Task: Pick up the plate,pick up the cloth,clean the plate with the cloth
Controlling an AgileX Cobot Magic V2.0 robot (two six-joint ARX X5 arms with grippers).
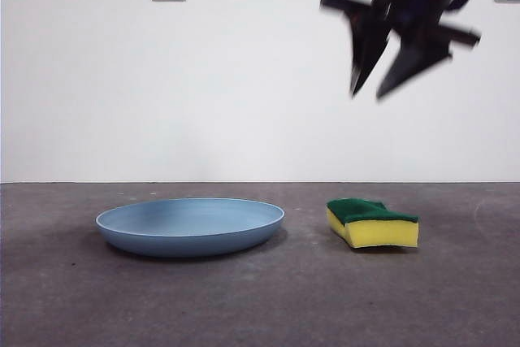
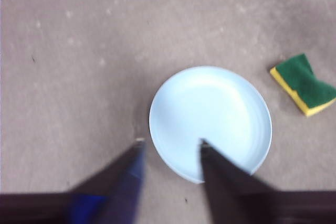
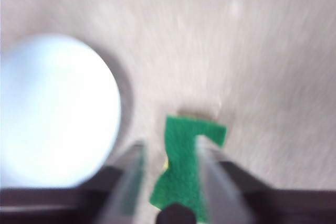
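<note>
The wide, shallow, round light-blue plastic plate (image 1: 190, 226) lies flat on the rough grey bench (image 1: 260, 306), well apart from the small yellow foam sponge with green scouring top (image 1: 373, 222). Above the sponge hangs the right gripper (image 1: 372, 87), fingers spread. The left gripper (image 2: 169, 142) waits high over the plate rim, fingers spread too.

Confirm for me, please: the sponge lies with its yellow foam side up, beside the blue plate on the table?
Not quite: the sponge lies green scouring side up, yellow foam beneath, as the front view shows. It does lie beside the blue plate on the table.

Right hand (image 1: 367, 92) motion-blurred, plate (image 3: 52, 111) cropped
</note>
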